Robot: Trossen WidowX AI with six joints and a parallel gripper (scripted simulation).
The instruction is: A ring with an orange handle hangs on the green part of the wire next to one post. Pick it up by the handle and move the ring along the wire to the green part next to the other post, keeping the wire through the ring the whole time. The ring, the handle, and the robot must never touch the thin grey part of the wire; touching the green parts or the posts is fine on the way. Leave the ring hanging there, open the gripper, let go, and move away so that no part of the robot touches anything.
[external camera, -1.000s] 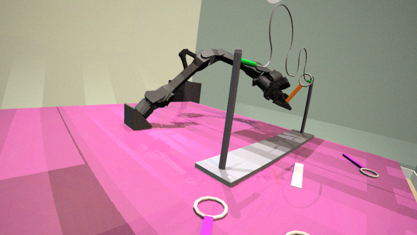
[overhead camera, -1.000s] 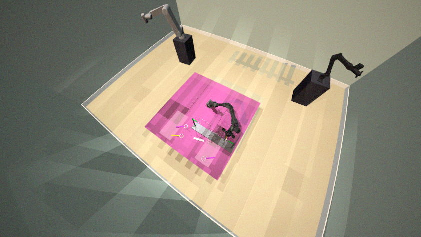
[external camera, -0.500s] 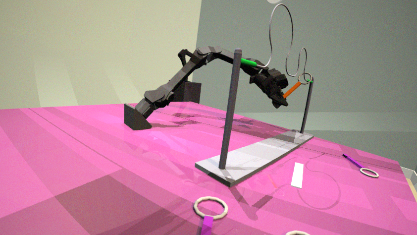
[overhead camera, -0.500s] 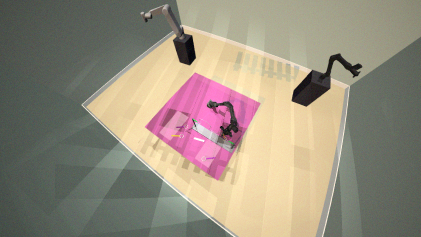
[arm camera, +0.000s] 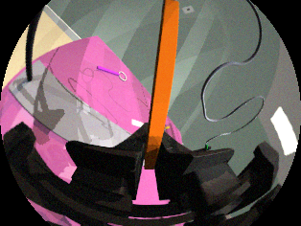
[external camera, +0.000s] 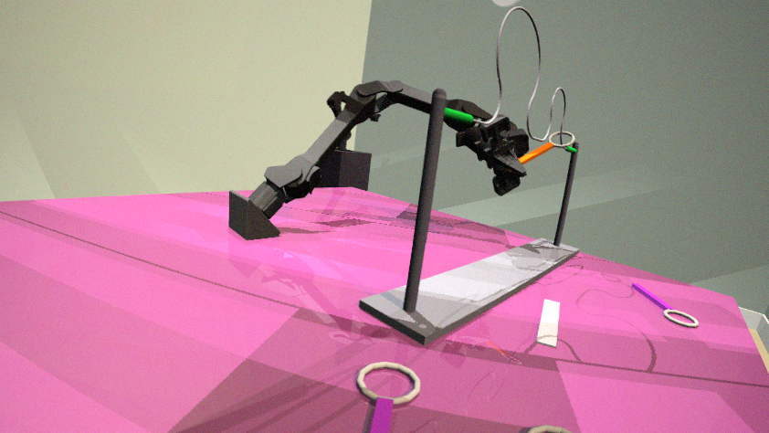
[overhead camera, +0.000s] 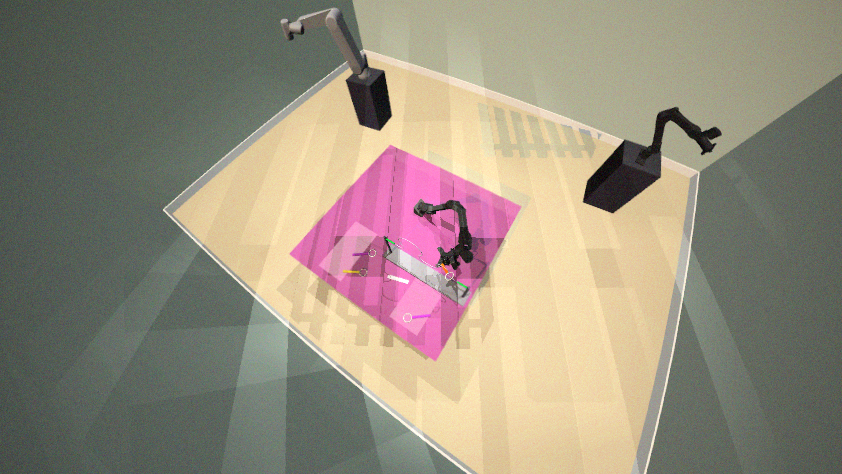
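My gripper (overhead camera: 443, 266) (external camera: 519, 163) (arm camera: 150, 126) is shut on the orange handle (overhead camera: 445, 270) (external camera: 535, 153) (arm camera: 164, 81), near its lower end. The pale ring (external camera: 562, 145) lies almost flat in the exterior view, around the steep grey wire (external camera: 538, 53) (arm camera: 203, 96) just above the far green part (external camera: 571, 149) (overhead camera: 463, 285). Whether the ring touches the wire is too small to tell. The ring is outside the wrist view. The other green part (external camera: 458, 115) (overhead camera: 390, 241) (arm camera: 207, 146) joins the near post (external camera: 425, 215). The far post (external camera: 564, 198) (arm camera: 31, 48) stands beyond the handle.
The posts stand on a grey base (external camera: 473, 292). On the pink mat (external camera: 134, 322) are a white block (external camera: 549, 322) (overhead camera: 397, 279), purple-handled rings and a yellow-handled one. The wire has a tall loop and a lower one between the posts. Two other arms stand on dark pedestals farther off.
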